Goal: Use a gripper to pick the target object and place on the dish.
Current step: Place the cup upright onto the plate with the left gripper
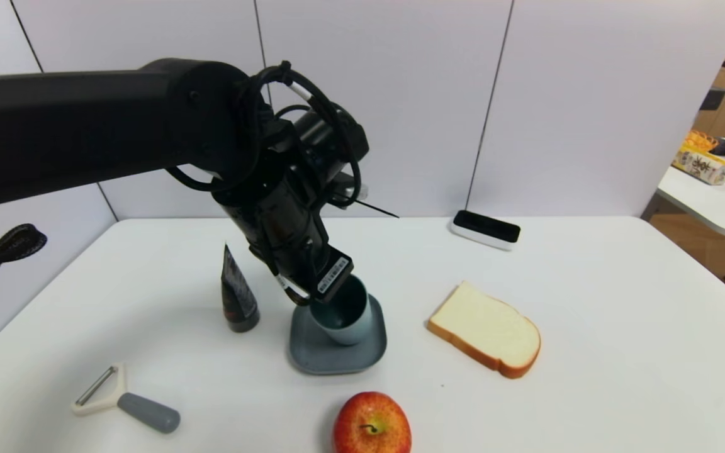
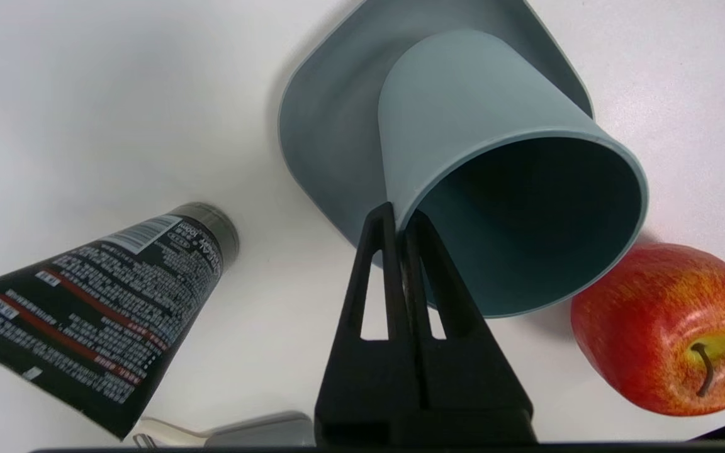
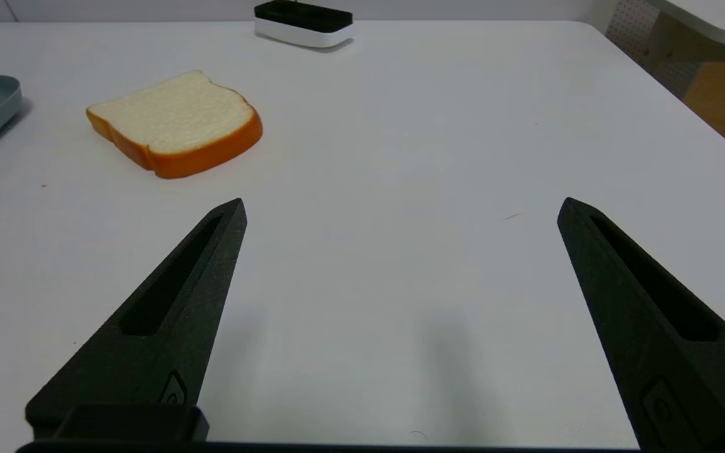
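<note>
Placing step, by the look of it, and near its end: left gripper reaching down from the left, fingers pinched shut on the near rim wall of the target object, one inside the mouth, one outside. Tumbler tilted, mouth leaning toward the arm, base over the dish and apparently touching or just above the plate floor; contact not clear enough to call. Dish flat on the white surface, between a black tube and a bread slice, with an apple near the front edge. Next move likely: level the tumbler, settle the base inside the raised rim, then part the fingers and lift clear without tipping it. Right gripper idle low over bare surface, well apart, fingers spread wide.
</note>
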You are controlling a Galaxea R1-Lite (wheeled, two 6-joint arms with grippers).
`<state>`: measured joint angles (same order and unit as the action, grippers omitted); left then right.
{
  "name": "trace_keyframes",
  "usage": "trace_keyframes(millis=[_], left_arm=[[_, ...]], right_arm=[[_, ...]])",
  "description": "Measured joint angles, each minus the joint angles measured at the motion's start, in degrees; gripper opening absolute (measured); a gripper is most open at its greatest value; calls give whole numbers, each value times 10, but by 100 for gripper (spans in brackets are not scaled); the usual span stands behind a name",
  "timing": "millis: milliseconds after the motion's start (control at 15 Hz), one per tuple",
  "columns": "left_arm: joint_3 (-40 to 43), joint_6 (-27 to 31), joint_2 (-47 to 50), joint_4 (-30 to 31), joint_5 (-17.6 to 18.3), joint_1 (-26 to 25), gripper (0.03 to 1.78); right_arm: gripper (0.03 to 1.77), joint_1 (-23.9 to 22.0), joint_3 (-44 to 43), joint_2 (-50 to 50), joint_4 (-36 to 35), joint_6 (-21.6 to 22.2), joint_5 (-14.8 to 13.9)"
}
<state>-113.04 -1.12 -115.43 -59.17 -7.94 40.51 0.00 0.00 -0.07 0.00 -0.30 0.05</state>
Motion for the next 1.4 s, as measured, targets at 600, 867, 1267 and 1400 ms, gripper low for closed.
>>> trace_keyframes(millis=[600,867,1267,1400], left_arm=[[0,-2,-36,21,1,0,6],[0,-4,-36,18,-3,-3,6],[4,-3,-8,-23,-2,-16,6],[5,-1,-2,-22,-1,-18,6]], right_arm=[[171,0,0,0,0,0,0],[171,0,0,0,0,0,0],[171,0,0,0,0,0,0],[171,0,0,0,0,0,0]])
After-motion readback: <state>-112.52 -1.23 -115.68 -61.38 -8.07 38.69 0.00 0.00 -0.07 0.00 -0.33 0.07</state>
